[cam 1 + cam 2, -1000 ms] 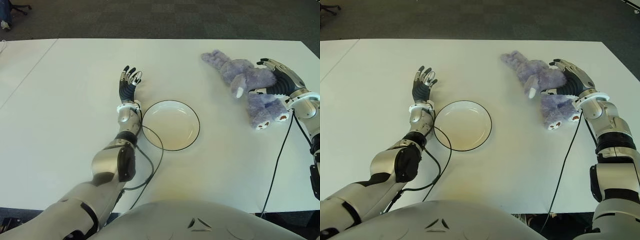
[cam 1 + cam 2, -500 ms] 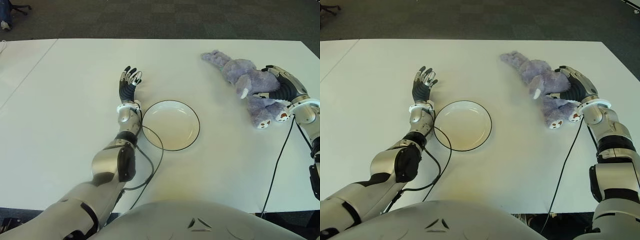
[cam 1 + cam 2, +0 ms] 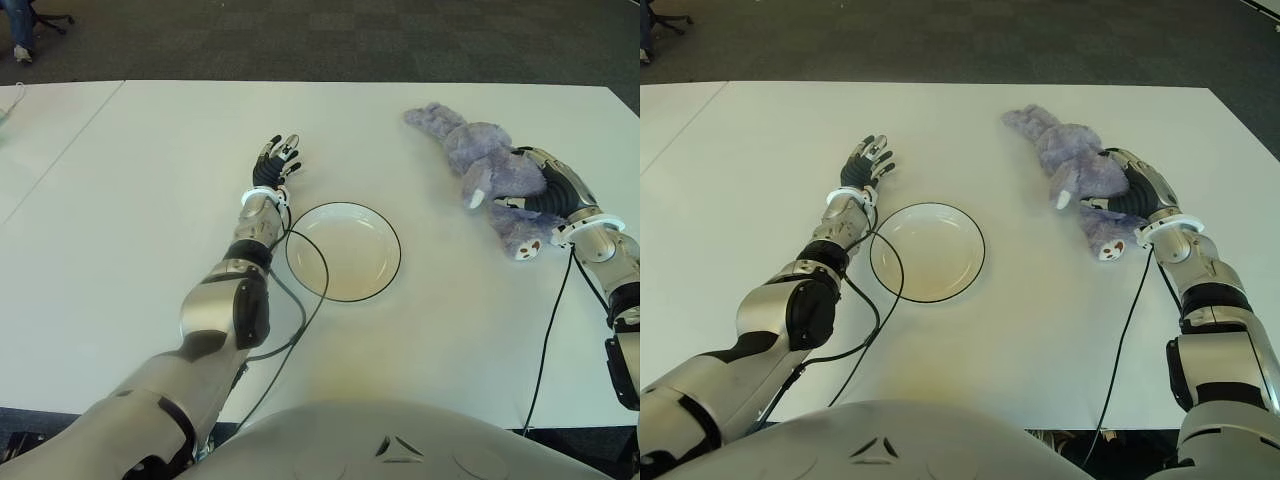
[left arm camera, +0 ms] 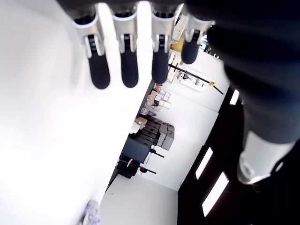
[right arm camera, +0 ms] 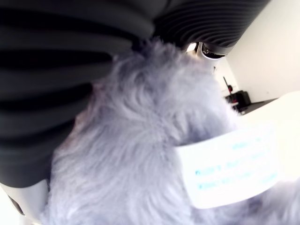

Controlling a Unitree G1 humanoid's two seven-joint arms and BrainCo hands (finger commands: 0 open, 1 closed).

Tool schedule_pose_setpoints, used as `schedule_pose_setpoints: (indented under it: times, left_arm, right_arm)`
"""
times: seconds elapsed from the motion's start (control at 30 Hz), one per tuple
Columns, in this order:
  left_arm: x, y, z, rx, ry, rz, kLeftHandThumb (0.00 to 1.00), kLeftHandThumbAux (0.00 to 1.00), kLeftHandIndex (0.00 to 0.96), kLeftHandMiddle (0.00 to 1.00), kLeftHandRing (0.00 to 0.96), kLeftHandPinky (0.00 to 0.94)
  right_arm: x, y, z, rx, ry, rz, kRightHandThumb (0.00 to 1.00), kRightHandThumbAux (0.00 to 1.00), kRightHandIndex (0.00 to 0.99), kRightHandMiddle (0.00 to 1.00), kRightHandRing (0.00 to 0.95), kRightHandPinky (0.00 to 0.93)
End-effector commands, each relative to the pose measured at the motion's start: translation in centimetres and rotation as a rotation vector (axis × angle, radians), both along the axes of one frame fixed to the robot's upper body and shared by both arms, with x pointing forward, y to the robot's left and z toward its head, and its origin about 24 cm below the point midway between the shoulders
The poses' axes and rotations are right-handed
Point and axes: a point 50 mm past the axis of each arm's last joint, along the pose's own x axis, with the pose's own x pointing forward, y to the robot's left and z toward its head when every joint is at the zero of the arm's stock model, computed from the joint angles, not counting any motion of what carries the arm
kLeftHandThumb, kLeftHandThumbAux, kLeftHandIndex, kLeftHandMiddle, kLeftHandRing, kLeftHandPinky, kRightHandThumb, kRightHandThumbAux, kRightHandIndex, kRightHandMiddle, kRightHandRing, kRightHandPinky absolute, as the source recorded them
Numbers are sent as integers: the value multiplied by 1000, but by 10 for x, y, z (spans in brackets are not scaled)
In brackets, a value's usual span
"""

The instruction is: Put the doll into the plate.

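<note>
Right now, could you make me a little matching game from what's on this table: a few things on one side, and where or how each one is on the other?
Things:
1. doll
2. plate
3. left hand
4. right hand

States:
A. empty, in the middle of the table
B. open, fingers spread, holding nothing
C. purple, lying at the table's right
D. open around the plush body

Pairs: 1-C, 2-A, 3-B, 4-D
</note>
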Motion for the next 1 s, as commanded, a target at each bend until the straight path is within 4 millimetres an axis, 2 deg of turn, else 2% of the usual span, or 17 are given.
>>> schedule_pose_setpoints:
  times: [0.03, 0.07, 0.1, 0.17, 0.47, 0.6, 0.63, 0.7, 0.73, 0.77, 0.83, 1.0]
  left_arm:
    - [-74, -3, -84, -17, 275, 34, 0, 673, 145, 206, 222, 260]
    - [-74, -3, -84, -16, 275, 33, 0, 674, 147, 208, 223, 261]
    - [-74, -2, -84, -15, 275, 31, 0, 674, 149, 207, 219, 244]
    - [-74, -2, -84, -15, 273, 29, 0, 676, 152, 209, 221, 244]
    - [-74, -4, -83, -27, 270, 31, 0, 678, 162, 208, 220, 243]
    - [-74, -4, -83, -30, 270, 31, 0, 678, 162, 202, 214, 239]
    - [-74, -4, -83, -29, 270, 32, 0, 678, 161, 201, 213, 240]
    - [-74, -4, -83, -30, 270, 32, 0, 677, 161, 200, 213, 241]
    - [-74, -4, -83, -31, 271, 32, 0, 677, 160, 201, 214, 243]
    - [-74, -5, -83, -32, 272, 32, 0, 676, 156, 203, 216, 249]
    - [-74, -5, -83, -32, 269, 32, 0, 676, 153, 203, 217, 247]
    - [-74, -5, -83, -38, 269, 33, 0, 674, 147, 197, 208, 231]
  right_arm:
    - [-18, 19, -51, 64, 192, 39, 111, 693, 141, 177, 210, 280]
    - [-18, 23, -51, 90, 174, 47, 119, 695, 143, 182, 216, 285]
    - [-18, 26, -52, 108, 161, 52, 235, 729, 156, 229, 281, 351]
    - [-18, 29, -51, 135, 130, 57, 297, 744, 165, 254, 312, 365]
    - [-18, 30, -46, 204, 54, 27, 419, 758, 186, 296, 349, 376]
    - [-18, 29, -45, 253, 43, 6, 458, 762, 225, 334, 380, 429]
    - [-17, 29, -45, 264, 42, 2, 633, 736, 364, 444, 498, 540]
    - [-17, 29, -44, 275, 39, -4, 685, 728, 405, 477, 533, 573]
    - [-17, 29, -43, 276, 33, -7, 690, 726, 411, 514, 565, 605]
    - [-16, 28, -43, 276, 30, -9, 697, 722, 422, 606, 641, 684]
    - [-16, 28, -41, 264, 15, -7, 701, 719, 430, 684, 712, 754]
    - [-15, 28, -37, 218, -20, 0, 704, 716, 438, 792, 806, 819]
